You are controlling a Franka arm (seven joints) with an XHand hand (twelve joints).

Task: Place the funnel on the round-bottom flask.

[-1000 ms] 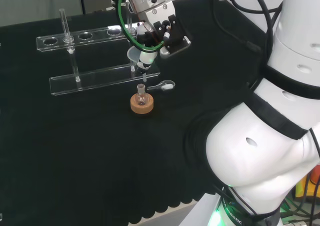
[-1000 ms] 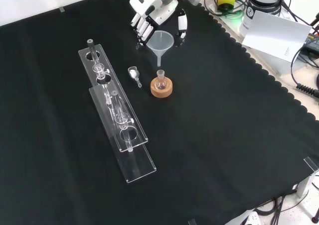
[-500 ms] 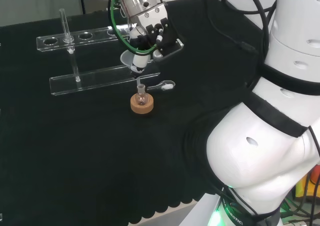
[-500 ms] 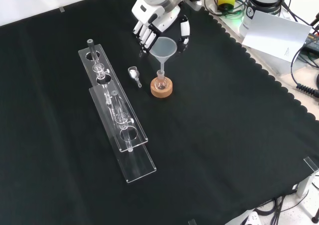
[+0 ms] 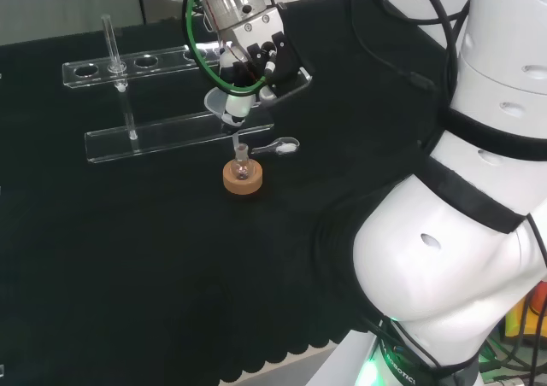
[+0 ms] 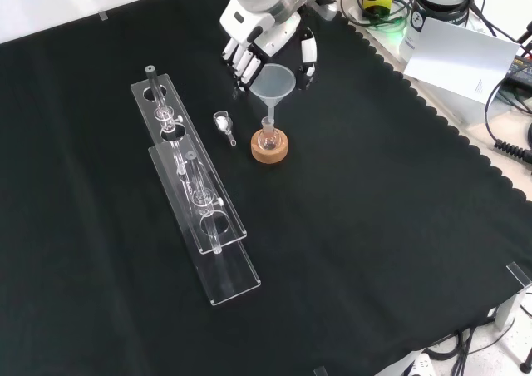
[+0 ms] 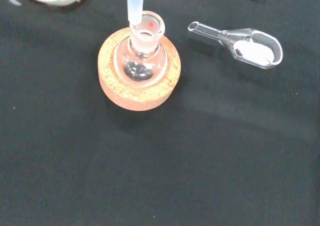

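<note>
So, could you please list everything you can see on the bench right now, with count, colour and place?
Funnel: one, translucent white, held by the hand, its stem tip at the flask's mouth.
Round-bottom flask: one, clear glass, upright on the cork ring.
Cork ring: one, tan, on the cloth near the middle of the front view.
Scoop: one, clear with white powder, lying on the cloth beside the ring.
Tube rack: one, clear plastic, left of the flask in the front view, with glass tubes standing in it.
Cloth: one, black, covering the bench.
Hand: one, black and white, fingers round the funnel's cone.
Arm: one, white, right of the head view.
</note>
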